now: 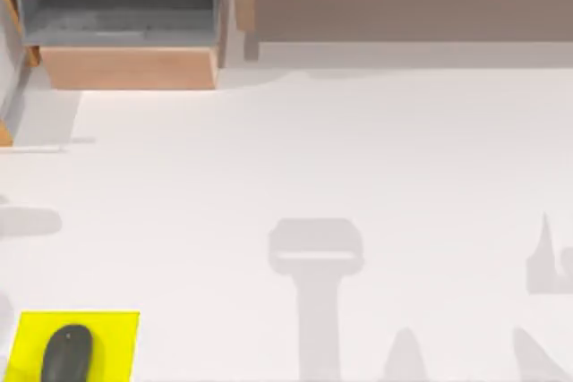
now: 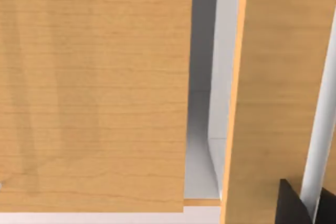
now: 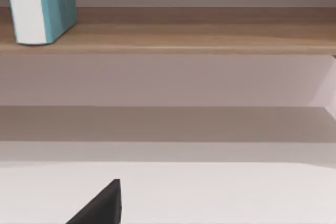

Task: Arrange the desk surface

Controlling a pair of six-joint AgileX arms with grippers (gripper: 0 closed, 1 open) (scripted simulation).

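The desk surface (image 1: pixel 340 158) spreads broad and white below both arms. At its far left edge the drawer (image 1: pixel 125 15) stands open with a bare grey lining. A teal-and-white book (image 3: pixel 42 6) stands upright on the wooden shelf (image 3: pixel 199 38), ahead of the right gripper (image 3: pixel 100 208). A dark mouse (image 1: pixel 67 353) sits on the yellow mat (image 1: pixel 112 333). Whether either claw is apart or together, I cannot tell.

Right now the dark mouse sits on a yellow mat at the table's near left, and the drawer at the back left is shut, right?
Not quite. The drawer is pulled open, its grey inside showing in the top view. The mouse does sit on the yellow mat.
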